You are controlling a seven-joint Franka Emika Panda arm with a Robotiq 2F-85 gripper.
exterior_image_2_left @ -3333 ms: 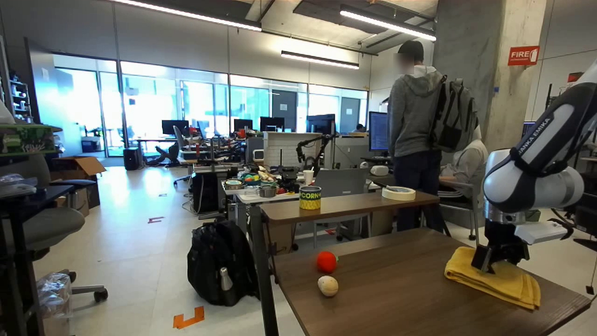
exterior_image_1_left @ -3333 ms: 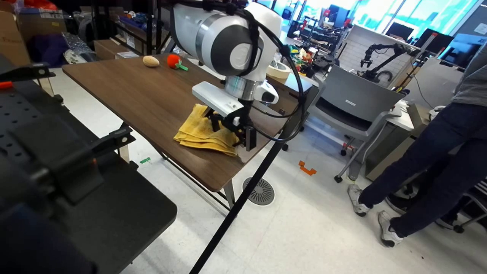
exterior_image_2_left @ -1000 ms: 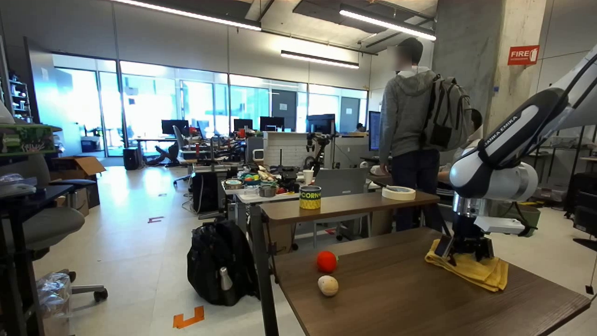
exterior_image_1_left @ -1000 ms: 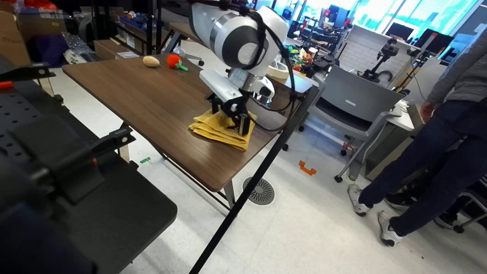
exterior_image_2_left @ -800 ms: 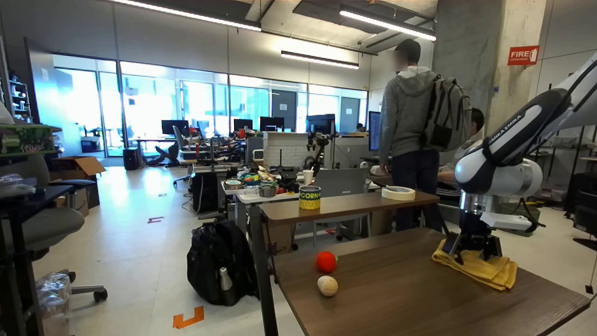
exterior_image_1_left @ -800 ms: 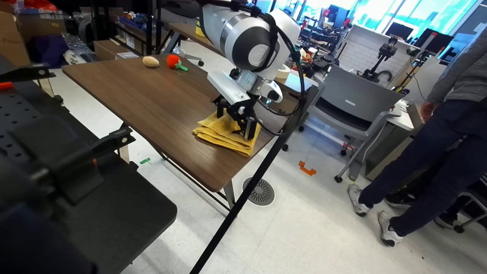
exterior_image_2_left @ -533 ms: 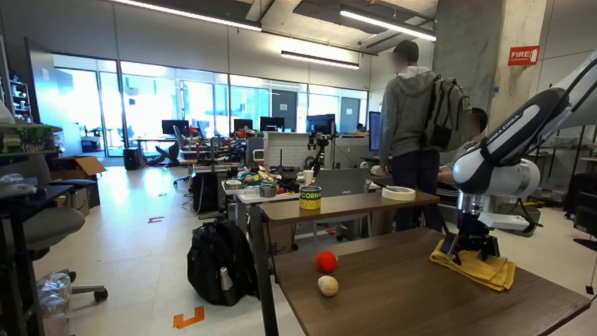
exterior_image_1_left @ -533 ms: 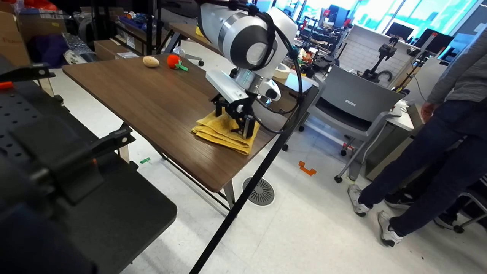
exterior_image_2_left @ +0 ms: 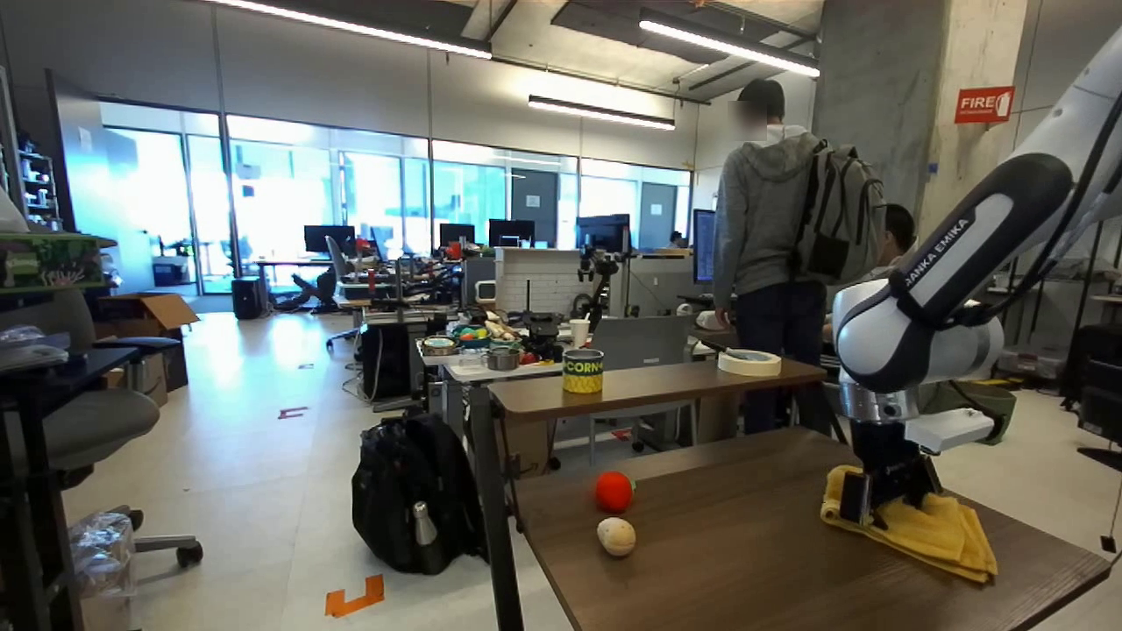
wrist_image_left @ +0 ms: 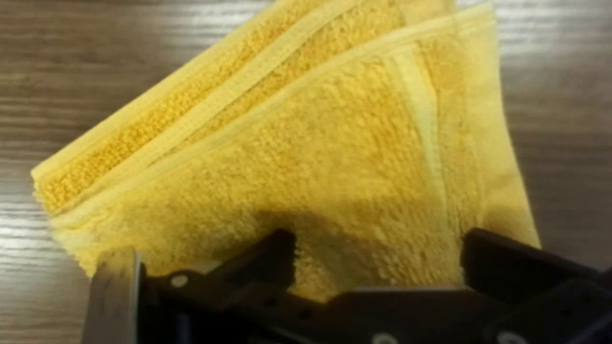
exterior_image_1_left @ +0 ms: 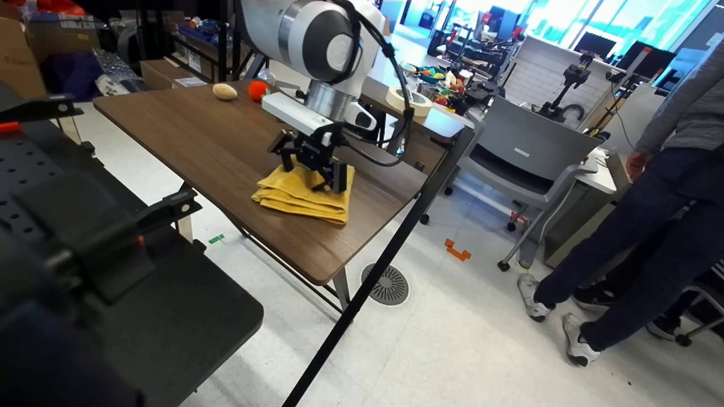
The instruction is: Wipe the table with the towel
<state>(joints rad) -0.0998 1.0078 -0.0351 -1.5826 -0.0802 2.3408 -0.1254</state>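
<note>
Towel (exterior_image_1_left: 302, 199) lies toward five o'clock on the tabletop (exterior_image_1_left: 186, 130) in an exterior view, end effector (exterior_image_1_left: 310, 173) wide-spread atop it.

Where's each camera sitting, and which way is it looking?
An exterior view: high up near a dark surface, tilted, looking down over the table; the robot's arm and hand show.
An exterior view: near the table, looking across it toward windows and a standing person; arm and hand show too.
Wrist view: on the arm above the hand, looking down at the towel; only the hand shows, at the bottom.
Both exterior views share table, towel, red ball.
</note>
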